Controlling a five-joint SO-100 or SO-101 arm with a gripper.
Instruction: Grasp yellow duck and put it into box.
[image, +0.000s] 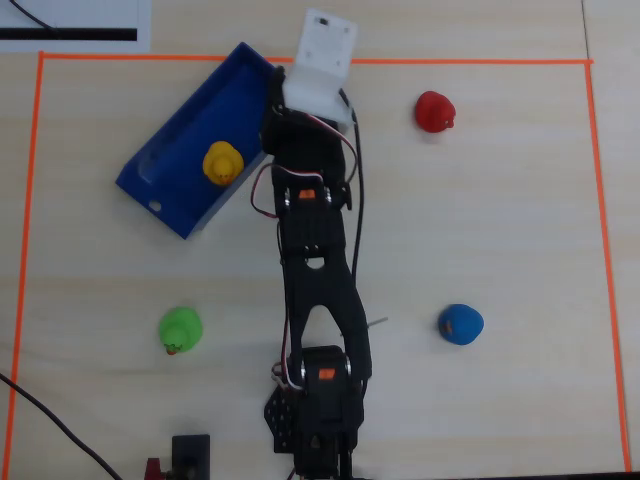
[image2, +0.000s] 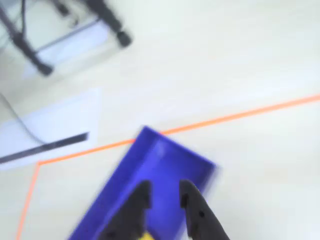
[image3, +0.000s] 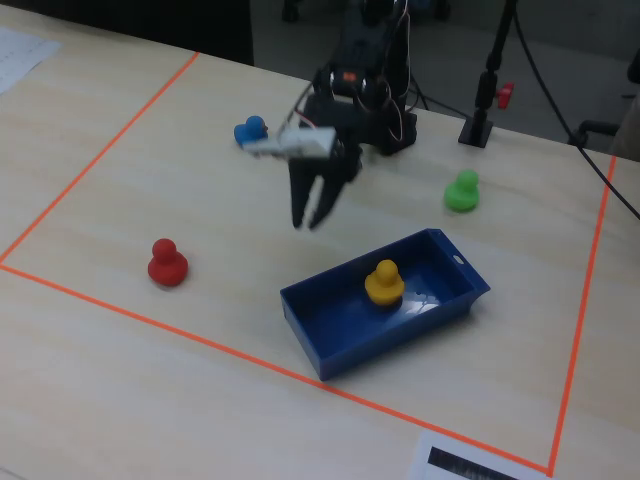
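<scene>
Claw (image3: 310, 222) hangs slightly spread and empty above the blue box (image3: 330, 310), where the yellow duck (image3: 384, 282) sits upright.

A pale wood-grain counter (image: 480, 220), edged by orange tape (image: 597, 200), is carrying a blue box (image: 175, 150) at upper left in the overhead view, a red duck (image: 436, 111) upper right, a green duck (image: 181, 330) lower left, and a blue duck (image: 460, 324) lower right.
</scene>
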